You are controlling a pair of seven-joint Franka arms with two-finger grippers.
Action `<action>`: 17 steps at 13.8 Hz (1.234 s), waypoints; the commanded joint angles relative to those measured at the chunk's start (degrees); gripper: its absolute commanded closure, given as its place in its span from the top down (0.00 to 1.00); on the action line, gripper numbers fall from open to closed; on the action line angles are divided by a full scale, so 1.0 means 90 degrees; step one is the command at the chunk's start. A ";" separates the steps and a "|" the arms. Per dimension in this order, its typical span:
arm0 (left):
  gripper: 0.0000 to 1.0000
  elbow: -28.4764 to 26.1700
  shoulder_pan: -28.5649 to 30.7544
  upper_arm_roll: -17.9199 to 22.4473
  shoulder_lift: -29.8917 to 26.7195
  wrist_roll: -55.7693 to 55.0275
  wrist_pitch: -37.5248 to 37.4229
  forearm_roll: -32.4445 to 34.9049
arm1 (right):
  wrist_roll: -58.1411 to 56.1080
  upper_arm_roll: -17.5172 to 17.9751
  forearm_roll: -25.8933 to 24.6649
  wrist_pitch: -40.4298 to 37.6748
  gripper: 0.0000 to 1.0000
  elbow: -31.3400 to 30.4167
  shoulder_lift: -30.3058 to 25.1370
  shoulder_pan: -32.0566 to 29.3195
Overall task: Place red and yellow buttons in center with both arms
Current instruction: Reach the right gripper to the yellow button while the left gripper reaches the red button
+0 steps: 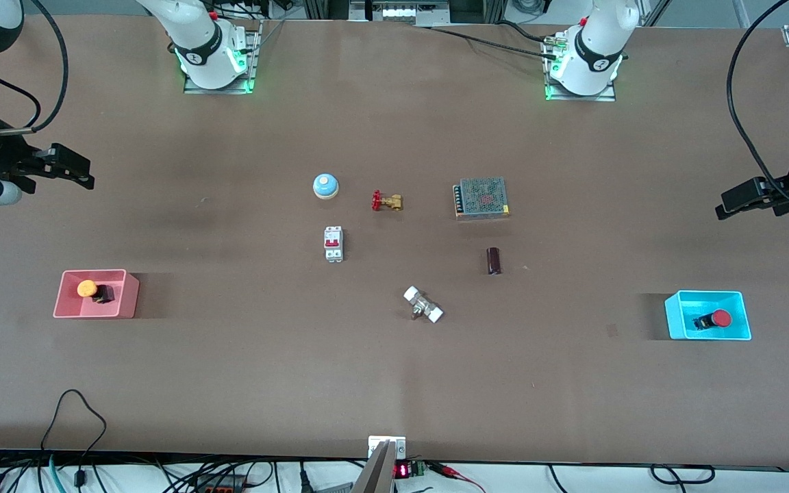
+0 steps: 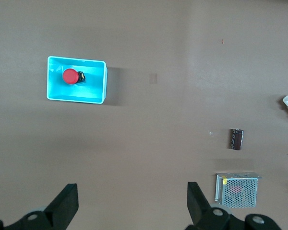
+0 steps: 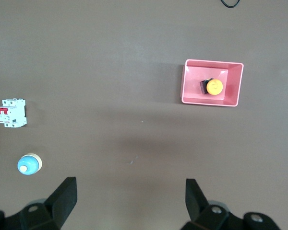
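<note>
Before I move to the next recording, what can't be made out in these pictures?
- Red round-capped push button in the cyan plastic tray: out of sight in the right wrist view.
- Brass valve with red handle: only a sliver shows at the edge of both wrist views.
- White-capped fitting: cut by the left wrist view's edge.
- Printing on the white circuit breaker: too small.

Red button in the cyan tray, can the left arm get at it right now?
Probably yes. The red button lies on its side in the open-topped cyan tray, alone and uncovered. The left pincer is open, up over bare table, with nothing between it and the tray. The tray walls may crowd the fingers.
</note>
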 commanded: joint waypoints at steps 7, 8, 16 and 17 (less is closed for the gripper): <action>1.00 -0.0109 -0.0068 0.0008 0.0113 0.0029 -0.0068 0.0126 | 0.0067 -0.0049 -0.0062 -0.0128 1.00 0.0041 0.0086 0.0056; 1.00 -0.0080 -0.0068 0.0018 0.0327 0.0049 -0.0067 0.0136 | 0.0037 -0.0068 -0.0062 -0.0128 1.00 0.0051 0.0193 0.0027; 1.00 0.0758 0.0478 0.0164 0.2396 0.0127 0.0243 0.0224 | -0.2031 -0.0117 -0.0170 0.1391 1.00 0.0041 0.1677 -0.1066; 1.00 0.1021 0.0682 0.0164 0.2738 0.0137 0.0583 0.0214 | -0.2391 -0.0117 -0.0218 0.1782 1.00 0.0041 0.1901 -0.1096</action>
